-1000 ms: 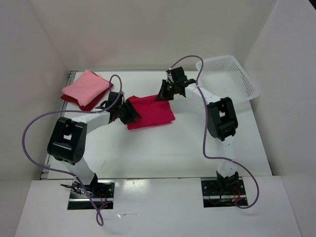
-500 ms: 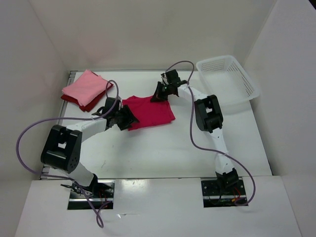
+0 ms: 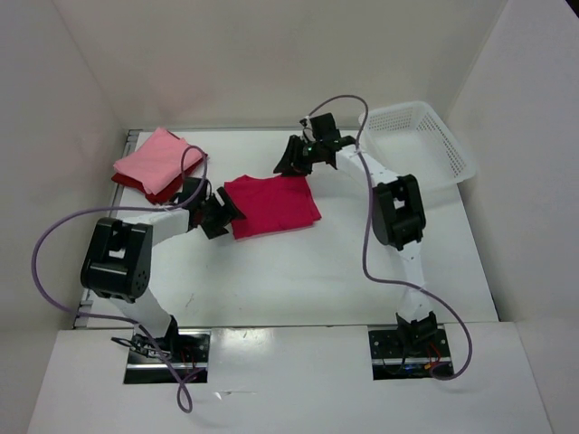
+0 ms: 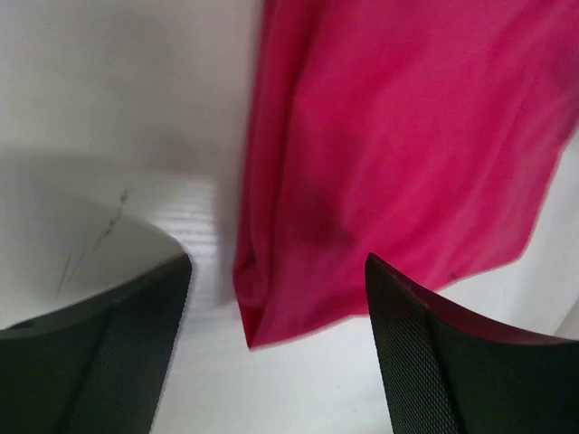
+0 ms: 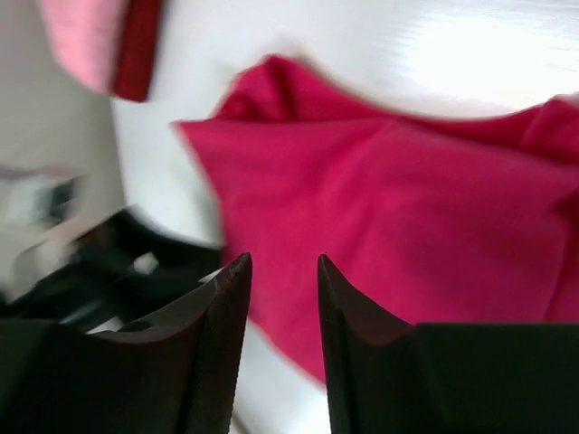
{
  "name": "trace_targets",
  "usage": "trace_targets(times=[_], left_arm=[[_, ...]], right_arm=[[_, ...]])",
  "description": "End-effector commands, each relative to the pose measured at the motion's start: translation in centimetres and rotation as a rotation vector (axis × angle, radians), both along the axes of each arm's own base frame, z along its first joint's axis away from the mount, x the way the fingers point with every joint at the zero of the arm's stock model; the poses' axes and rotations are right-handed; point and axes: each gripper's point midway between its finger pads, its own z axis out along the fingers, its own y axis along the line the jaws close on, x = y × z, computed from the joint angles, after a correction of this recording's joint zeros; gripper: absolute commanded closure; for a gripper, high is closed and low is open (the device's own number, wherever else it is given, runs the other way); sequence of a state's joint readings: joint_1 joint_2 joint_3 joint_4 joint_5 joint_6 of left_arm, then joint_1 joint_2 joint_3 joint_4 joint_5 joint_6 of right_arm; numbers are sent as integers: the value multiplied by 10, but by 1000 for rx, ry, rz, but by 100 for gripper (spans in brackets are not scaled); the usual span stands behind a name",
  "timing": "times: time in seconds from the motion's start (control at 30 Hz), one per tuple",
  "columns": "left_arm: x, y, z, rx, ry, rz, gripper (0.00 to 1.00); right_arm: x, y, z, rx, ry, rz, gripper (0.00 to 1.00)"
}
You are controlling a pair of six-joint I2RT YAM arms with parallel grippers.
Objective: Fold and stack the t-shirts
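The crimson shirt (image 3: 271, 206) lies between my arms: left fingers (image 4: 118, 362) wide at its left edge, right fingers (image 5: 213, 344) narrowly parted, empty, at its far edge.

Counting shirts now, I get three: one magenta-crimson shirt (image 3: 271, 206) alone, left of the basket (image 3: 457, 149), and much farther left of the basket a stack of two, one light pink shirt (image 3: 156, 158) on one dark red shirt (image 3: 166, 191). One basket, white lattice. Two grippers, both mine: left gripper (image 3: 222, 215) and right gripper (image 3: 291, 160). One table (image 3: 298, 271).
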State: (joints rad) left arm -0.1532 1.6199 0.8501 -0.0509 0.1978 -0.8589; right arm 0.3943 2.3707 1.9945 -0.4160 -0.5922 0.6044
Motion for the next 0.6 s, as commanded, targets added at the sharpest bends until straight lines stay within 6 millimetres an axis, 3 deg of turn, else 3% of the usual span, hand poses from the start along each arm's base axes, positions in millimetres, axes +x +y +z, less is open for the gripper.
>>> trace_targets(times=[0.0,0.03,0.07,0.1,0.13,0.17,0.2,0.27,0.37,0.4,0.43,0.5,0.53,0.57], left_arm=[[24,-2,-7,16,-32,-30,16],[24,-3,-17,12,-4,-37,18],[33,-5,-15,10,-20,-37,21],[36,-5,-18,9,-21,-37,22],[37,-5,-28,13,4,-38,24],[40,-6,-32,6,1,-29,25],[45,-9,-32,-4,-7,-36,27],[52,-14,-42,-28,2,-43,30],[64,-42,-44,-46,-24,-96,44],[71,-49,-39,-63,-45,-92,50],[72,-60,-38,-75,-54,-118,65],[95,-71,-11,-97,-122,-122,77],[106,-74,2,-104,-159,-123,82],[123,-83,30,-115,-218,-134,89]], right_arm=[[-17,-11,107,64,-198,3,58],[-23,-20,133,76,-247,-13,58],[-30,-23,139,80,-257,-14,58],[-40,-27,130,74,-240,-13,58],[-52,-32,152,88,-275,-14,58],[-57,-36,157,88,-292,-23,58],[-66,-44,148,80,-261,-36,58],[-86,-53,161,81,-279,-44,58],[-109,-68,171,82,-300,-60,56],[-112,-75,173,82,-304,-73,56],[-116,-81,173,80,-304,-83,56],[-131,-93,165,76,-281,-104,56],[-136,-101,150,62,-250,-117,56],[-144,-103,153,66,-260,-117,56]])
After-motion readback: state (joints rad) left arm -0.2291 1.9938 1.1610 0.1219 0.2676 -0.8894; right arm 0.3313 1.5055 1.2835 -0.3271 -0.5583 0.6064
